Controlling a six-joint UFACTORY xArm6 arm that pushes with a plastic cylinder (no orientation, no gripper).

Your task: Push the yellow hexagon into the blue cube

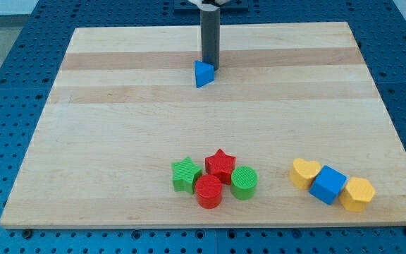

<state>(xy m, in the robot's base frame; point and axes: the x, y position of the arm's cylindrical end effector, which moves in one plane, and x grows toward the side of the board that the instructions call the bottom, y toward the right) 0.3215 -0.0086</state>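
The big wooden table (118, 106) fills most of the view. The dark rod (209, 39) comes straight down from the view's top and stands upright. My tip (209, 67) is the end effector; it has no jaws to open and holds nothing. It sits just behind the blue triangle block (203, 74), far from the others. Near the view's bottom right, the blue cube (328, 185) sits between a yellow heart (304, 172) and the yellow hexagon (357, 194), touching both. At bottom middle huddle a green star (185, 174), red star (220, 164), red cylinder (208, 191) and green cylinder (244, 182).
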